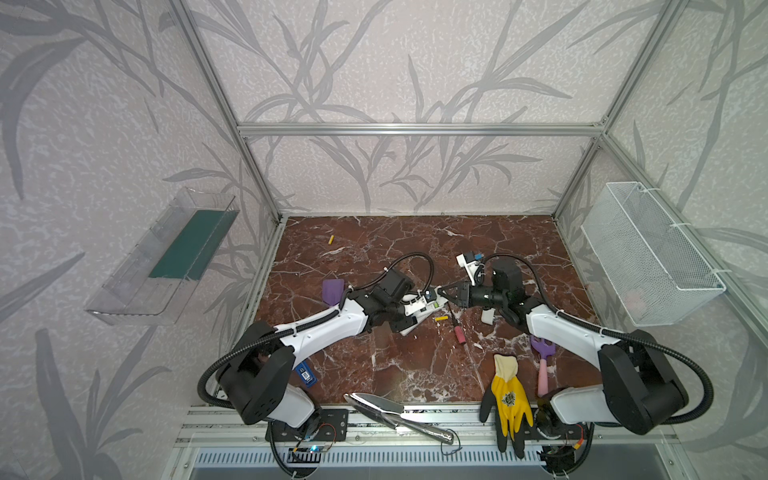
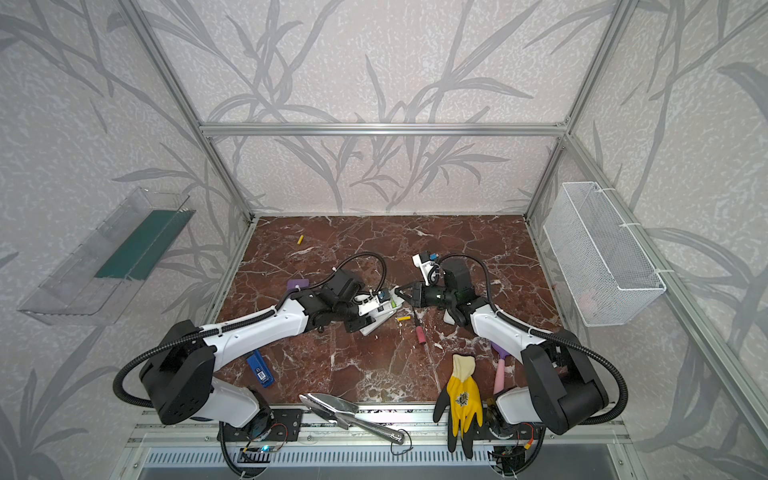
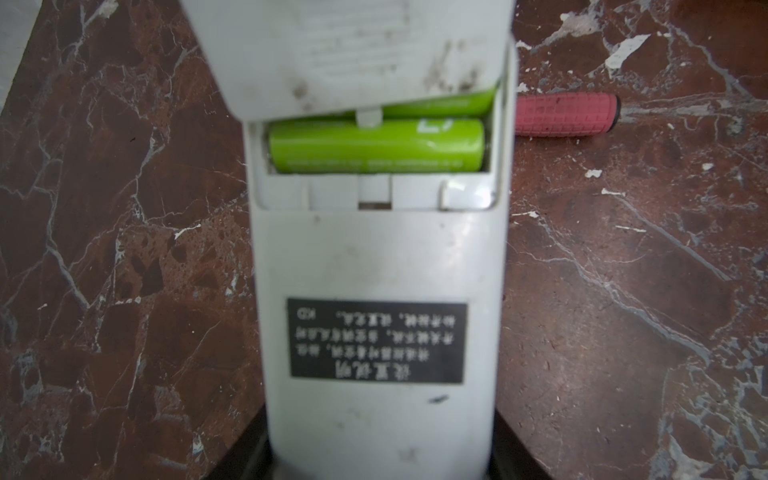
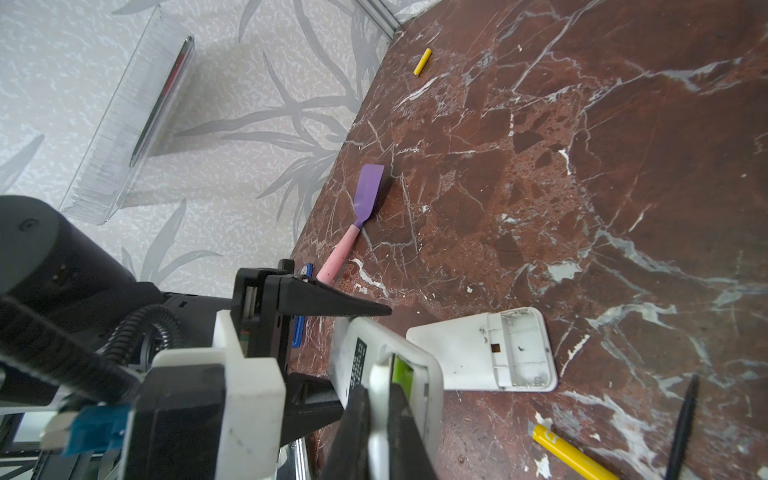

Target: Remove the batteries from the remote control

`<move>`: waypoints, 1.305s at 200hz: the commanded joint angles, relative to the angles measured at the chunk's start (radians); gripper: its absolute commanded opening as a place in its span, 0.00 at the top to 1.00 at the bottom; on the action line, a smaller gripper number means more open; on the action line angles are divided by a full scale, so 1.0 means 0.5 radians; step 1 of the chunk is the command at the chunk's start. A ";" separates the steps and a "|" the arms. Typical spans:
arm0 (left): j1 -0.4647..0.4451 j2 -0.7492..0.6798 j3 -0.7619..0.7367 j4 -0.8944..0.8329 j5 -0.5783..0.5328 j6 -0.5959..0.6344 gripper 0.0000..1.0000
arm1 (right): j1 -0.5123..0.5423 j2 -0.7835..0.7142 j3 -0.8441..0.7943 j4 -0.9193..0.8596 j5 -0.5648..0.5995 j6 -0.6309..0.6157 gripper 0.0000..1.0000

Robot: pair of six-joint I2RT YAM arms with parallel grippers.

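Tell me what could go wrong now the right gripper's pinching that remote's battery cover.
1. The cover sits skewed over the green batteries; a pull by the right gripper could jam it or snap its tab.
2. Freed batteries may drop and roll off; one yellow battery lies far back on the table.
3. The left gripper holds the remote by one end, so it may twist.

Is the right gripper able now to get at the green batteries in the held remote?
Probably not yet: the right gripper is shut on the battery cover, which partly covers the green batteries.
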 commanded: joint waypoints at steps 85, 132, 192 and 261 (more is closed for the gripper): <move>0.045 0.016 -0.035 0.047 0.021 -0.045 1.00 | -0.042 -0.049 0.046 -0.005 -0.060 -0.014 1.00; 0.058 0.058 -0.042 0.041 -0.010 -0.055 1.00 | -0.126 -0.119 0.088 -0.118 -0.007 -0.085 1.00; 0.060 0.057 -0.034 -0.031 0.023 -0.038 1.00 | -0.164 -0.008 0.209 -0.681 0.667 -0.504 1.00; 0.045 0.109 -0.010 -0.188 0.119 -0.016 1.00 | -0.189 0.460 0.243 -0.470 0.665 -0.438 1.00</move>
